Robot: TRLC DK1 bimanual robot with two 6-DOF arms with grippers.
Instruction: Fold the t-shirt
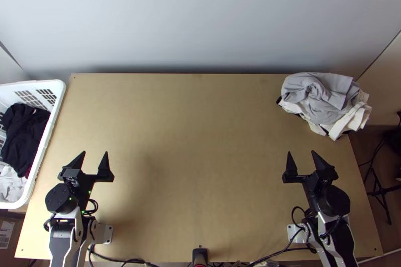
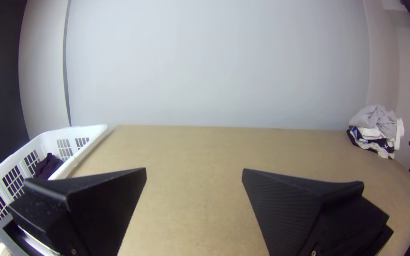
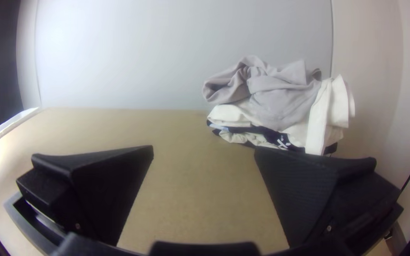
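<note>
One left tool (image 1: pixel 95 153), fingers spread, near left of the desk (image 1: pixel 195 157) | right tool (image 1: pixel 301 152), likewise spread, near right | grey cloth (image 1: pixel 323 101) bunched atop clothes pile (image 1: pixel 353 116), far right corner | dark cloth (image 1: pixel 22 131) crumpled in white basket (image 1: pixel 49 134), left edge | t-shirt: cannot tell which cloth

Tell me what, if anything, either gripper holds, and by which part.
Nothing: the left gripper and right gripper are both open and empty.
</note>
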